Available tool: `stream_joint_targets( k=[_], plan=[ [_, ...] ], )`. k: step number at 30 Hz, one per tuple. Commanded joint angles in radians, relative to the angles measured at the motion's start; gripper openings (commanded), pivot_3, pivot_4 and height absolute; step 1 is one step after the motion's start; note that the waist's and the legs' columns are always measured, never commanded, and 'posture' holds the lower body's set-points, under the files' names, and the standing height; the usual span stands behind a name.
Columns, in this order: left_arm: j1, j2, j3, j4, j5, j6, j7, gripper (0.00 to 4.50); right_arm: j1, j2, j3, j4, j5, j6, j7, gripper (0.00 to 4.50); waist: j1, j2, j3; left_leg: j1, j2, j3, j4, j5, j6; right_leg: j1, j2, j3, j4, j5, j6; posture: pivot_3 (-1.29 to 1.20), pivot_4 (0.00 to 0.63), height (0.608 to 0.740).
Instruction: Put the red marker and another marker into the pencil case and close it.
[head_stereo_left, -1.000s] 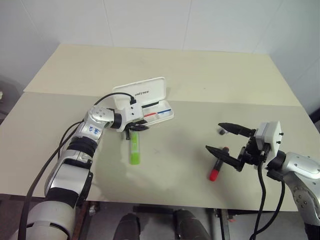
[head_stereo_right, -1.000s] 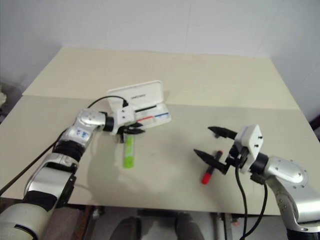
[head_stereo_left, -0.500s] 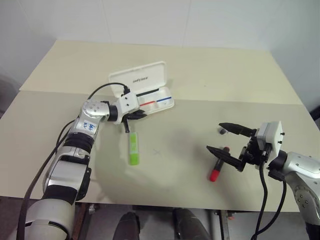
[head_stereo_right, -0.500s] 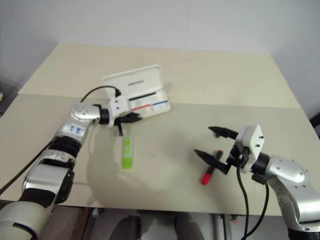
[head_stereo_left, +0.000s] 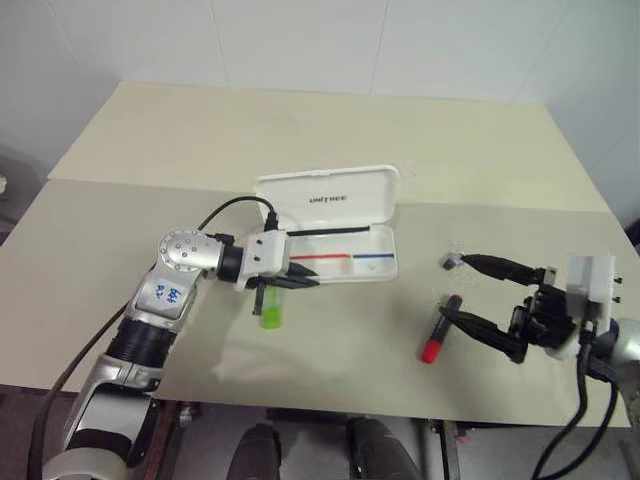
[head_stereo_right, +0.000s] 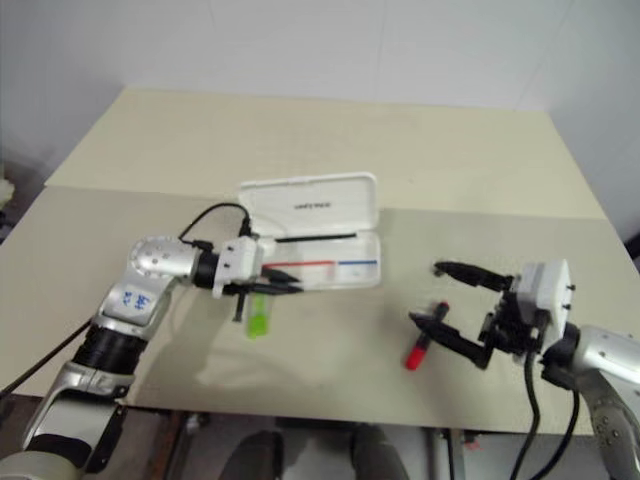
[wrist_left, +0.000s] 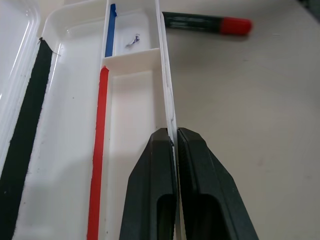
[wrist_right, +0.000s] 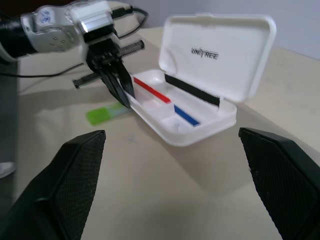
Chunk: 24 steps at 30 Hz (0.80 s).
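Note:
The white pencil case (head_stereo_left: 350, 262) lies open mid-table, lid (head_stereo_left: 325, 197) raised, red and blue stripes inside. My left gripper (head_stereo_left: 305, 284) is shut on its front wall; the left wrist view shows both fingers (wrist_left: 160, 170) pinching that wall (wrist_left: 166, 100). The lime-green highlighter (head_stereo_left: 270, 317) lies just in front of the case, partly under that gripper. The red marker (head_stereo_left: 432, 345) lies to the right, red cap nearest me. My right gripper (head_stereo_left: 455, 290) is open, level, just right of the marker, its lower finger close to the barrel.
A small grey bit (head_stereo_left: 450, 264) lies by the right gripper's upper fingertip. The beige table (head_stereo_left: 340, 380) has a seam across its middle behind the case, and its front edge is close to the marker. A white wall stands behind the table.
My left gripper has dragged the case to the right and nearer, toward the red marker; the highlighter stayed put. The right gripper drew back a little to the right, still open.

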Motion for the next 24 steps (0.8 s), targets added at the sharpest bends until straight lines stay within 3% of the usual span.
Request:
stream_joint_targets(
  k=[1, 17, 24],
  plan=[
    [0.022, 0.005, -0.020, -0.057, 0.007, -0.011, 0.013, 0.03, 0.045, -0.033, -0.084, -0.038, 0.058, 0.000, 0.067, 4.50, 0.000, 0.000, 0.000, 0.000, 0.000, 0.000, 0.000, 0.000, 0.000, 0.001, 0.000, 0.000, -0.001, 0.001, 0.001, 0.00, 0.150, 0.740],
    [0.026, -0.012, -0.112, -0.018, 0.109, -0.116, 0.058, 0.03, 0.023, -0.009, -0.038, -0.059, 0.003, -0.014, -0.029, 4.50, 0.000, 0.000, 0.000, -0.001, 0.000, 0.000, 0.000, 0.000, 0.000, -0.001, 0.000, 0.001, -0.001, 0.001, 0.001, 0.00, 0.150, 0.740],
    [0.027, -0.024, -0.130, -0.027, 0.109, -0.100, 0.063, 2.13, -0.001, -0.006, -0.021, -0.059, -0.009, -0.017, -0.057, 4.50, 0.000, 0.000, 0.000, -0.001, 0.000, 0.000, 0.001, 0.000, 0.000, -0.001, 0.000, 0.001, -0.001, 0.002, 0.001, 0.00, 0.150, 0.740]
  ],
)
